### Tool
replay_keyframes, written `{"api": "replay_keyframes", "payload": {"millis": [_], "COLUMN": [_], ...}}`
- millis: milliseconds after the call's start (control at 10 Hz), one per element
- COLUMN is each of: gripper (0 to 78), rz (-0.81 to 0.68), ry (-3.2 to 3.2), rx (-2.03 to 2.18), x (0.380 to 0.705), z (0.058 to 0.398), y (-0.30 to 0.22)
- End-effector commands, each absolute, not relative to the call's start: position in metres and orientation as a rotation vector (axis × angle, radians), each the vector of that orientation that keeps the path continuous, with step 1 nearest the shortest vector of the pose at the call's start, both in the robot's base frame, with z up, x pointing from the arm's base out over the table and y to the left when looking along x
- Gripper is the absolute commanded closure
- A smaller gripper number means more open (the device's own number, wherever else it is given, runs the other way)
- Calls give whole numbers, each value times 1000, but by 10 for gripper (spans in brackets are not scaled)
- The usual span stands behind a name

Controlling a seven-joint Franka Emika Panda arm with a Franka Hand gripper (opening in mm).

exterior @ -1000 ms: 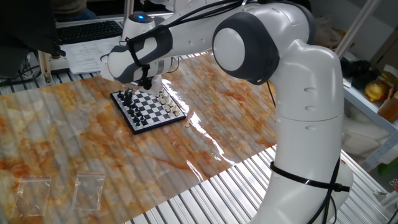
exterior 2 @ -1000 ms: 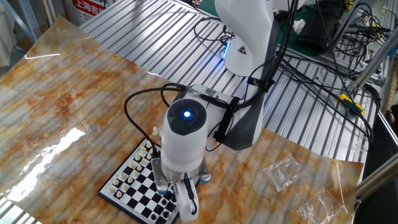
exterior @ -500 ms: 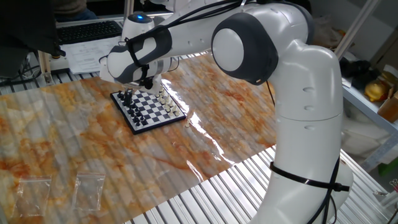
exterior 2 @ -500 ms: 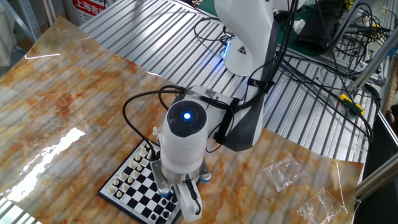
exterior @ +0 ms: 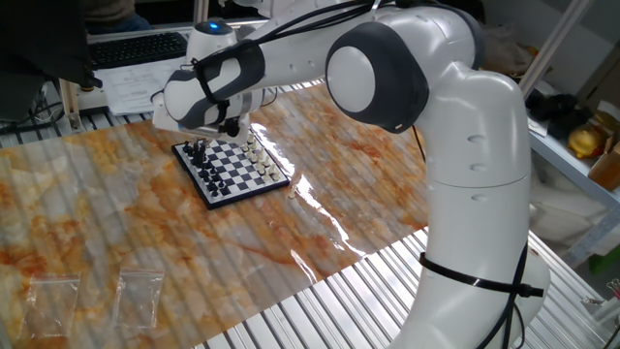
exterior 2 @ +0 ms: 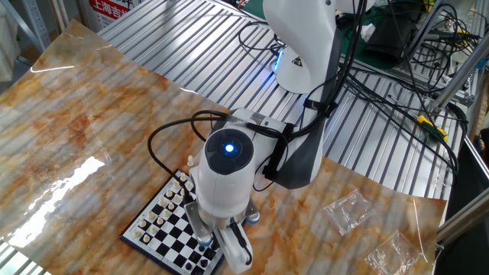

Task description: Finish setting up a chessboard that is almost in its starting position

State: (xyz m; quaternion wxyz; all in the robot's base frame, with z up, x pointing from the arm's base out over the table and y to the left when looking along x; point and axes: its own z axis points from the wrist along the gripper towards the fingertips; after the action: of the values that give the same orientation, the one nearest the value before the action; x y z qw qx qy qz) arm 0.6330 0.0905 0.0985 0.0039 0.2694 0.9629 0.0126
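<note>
The chessboard [exterior: 233,170] is small, black-and-white checkered with a dark rim, and lies on the marbled sheet. Black pieces stand along its left side and cream pieces along its right. In the other fixed view the chessboard [exterior 2: 170,227] is partly covered by the arm's wrist. My gripper [exterior: 230,126] hangs just above the board's far edge, over the black pieces. Its dark fingers are largely hidden by the wrist housing, so the gap between them does not show. One tiny cream piece [exterior 2: 189,161] stands just off the board's corner.
Two clear plastic bags [exterior: 140,294] lie at the sheet's near left, seen as bags [exterior 2: 348,210] in the other view. A keyboard [exterior: 136,47] and a printed paper sheet [exterior: 134,89] sit beyond the sheet. Cables [exterior 2: 412,46] crowd the slatted metal table behind the arm's base.
The wrist and gripper have turned slightly in place. The chessboard and its pieces have not moved.
</note>
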Motion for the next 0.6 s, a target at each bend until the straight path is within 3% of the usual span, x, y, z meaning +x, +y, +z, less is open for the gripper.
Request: {"api": "replay_keyframes", "payload": {"millis": [100, 600], "gripper": [764, 764], "rz": [33, 21], "ry": [3042, 3065], "rx": [801, 714], "x": [634, 633], "z": [100, 100], "y": [91, 91]}}
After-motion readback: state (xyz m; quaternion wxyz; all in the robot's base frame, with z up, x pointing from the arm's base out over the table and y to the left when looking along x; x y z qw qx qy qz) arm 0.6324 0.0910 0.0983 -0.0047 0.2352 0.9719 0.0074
